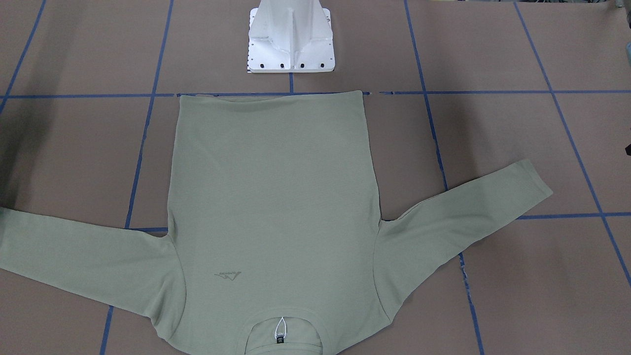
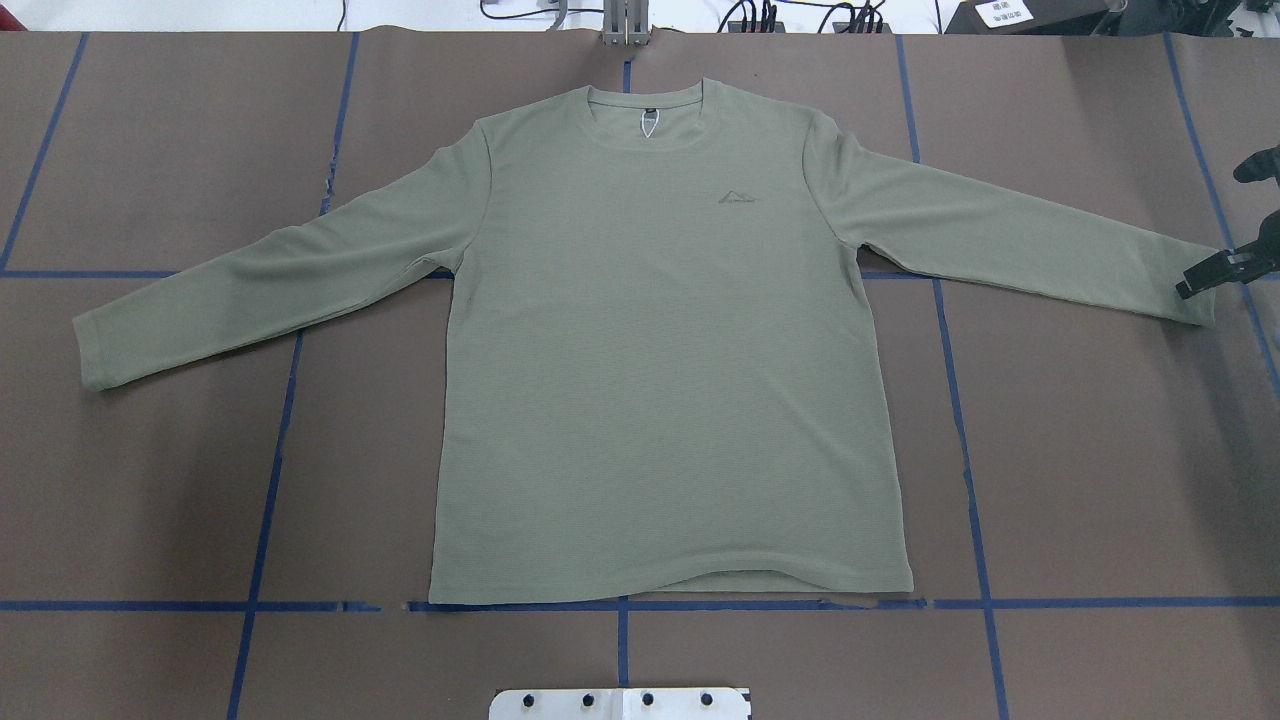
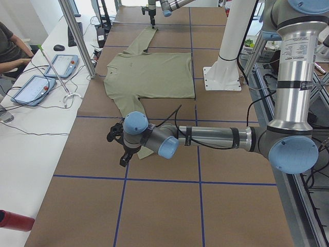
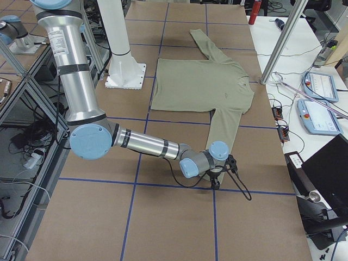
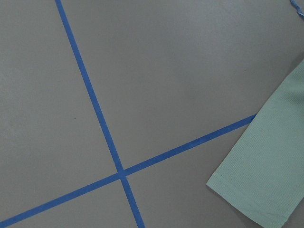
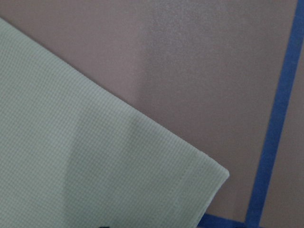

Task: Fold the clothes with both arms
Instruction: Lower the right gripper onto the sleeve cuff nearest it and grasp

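The pale sage-green long-sleeved shirt (image 1: 271, 197) (image 2: 660, 350) lies flat and face up on the brown table, both sleeves spread out, its hem toward the robot's base. My right gripper (image 2: 1212, 231) (image 4: 223, 173) is down at the right sleeve's cuff (image 6: 71, 156); its two black fingers stand well apart, open and holding nothing. My left gripper (image 3: 116, 151) hovers well above the table just beyond the left sleeve's cuff (image 5: 266, 180). It shows clearly only in the exterior left view, and it is open.
The white pedestal base (image 1: 291, 44) (image 2: 620, 703) stands just behind the hem. Blue tape lines grid the table. A side bench carries tablets (image 3: 33, 88) and cables, with a seated person (image 3: 7, 46) and a metal pole (image 3: 77, 36) alongside. A red cylinder (image 3: 13, 220) lies near the table's end.
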You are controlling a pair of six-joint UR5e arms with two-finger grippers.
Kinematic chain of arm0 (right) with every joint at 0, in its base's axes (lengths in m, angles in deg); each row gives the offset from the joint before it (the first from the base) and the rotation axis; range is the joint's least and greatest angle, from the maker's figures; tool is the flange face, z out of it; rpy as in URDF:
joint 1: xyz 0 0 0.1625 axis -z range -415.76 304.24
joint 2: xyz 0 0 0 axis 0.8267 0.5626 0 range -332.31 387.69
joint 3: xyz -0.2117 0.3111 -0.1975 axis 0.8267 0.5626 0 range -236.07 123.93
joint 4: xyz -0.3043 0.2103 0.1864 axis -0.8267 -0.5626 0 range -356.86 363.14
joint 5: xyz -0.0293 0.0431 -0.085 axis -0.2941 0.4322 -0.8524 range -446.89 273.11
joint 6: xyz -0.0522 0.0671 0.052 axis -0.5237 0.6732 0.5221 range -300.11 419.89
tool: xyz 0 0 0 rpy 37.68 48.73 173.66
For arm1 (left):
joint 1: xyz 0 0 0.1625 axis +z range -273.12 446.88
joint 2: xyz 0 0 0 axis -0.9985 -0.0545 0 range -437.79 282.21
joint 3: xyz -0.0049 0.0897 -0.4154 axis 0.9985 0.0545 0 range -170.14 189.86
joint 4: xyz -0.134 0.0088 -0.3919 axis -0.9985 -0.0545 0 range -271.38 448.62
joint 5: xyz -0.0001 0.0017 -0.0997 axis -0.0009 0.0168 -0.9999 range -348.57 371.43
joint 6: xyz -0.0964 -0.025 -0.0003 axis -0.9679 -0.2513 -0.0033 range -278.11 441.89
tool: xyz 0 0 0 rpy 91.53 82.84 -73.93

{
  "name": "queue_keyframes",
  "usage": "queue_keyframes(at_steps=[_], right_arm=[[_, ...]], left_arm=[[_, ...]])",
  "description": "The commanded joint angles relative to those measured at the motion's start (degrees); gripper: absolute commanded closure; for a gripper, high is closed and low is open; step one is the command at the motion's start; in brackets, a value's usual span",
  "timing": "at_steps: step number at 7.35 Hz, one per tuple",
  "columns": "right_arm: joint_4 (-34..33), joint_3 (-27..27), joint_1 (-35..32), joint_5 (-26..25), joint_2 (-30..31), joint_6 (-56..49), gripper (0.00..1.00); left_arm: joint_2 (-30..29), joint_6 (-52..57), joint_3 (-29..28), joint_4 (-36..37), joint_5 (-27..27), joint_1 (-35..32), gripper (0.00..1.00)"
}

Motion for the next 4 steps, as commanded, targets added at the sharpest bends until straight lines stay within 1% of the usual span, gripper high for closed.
queue_keyframes(at_steps=[1, 3, 4], right_arm=[[-1.03, -0.51, -0.13, 0.19, -0.51, 0.15, 0.59], [-1.39, -0.87, -0.13, 0.36, -0.68, 0.15, 0.75], [-1.39, -0.87, -0.13, 0.36, -0.68, 0.15, 0.80]], left_arm=[[0.00, 0.00, 0.05, 0.00, 0.00, 0.03, 0.00], [0.00, 0.00, -0.04, 0.00, 0.00, 0.03, 0.00], [0.00, 0.00, 0.05, 0.00, 0.00, -0.05, 0.00]])
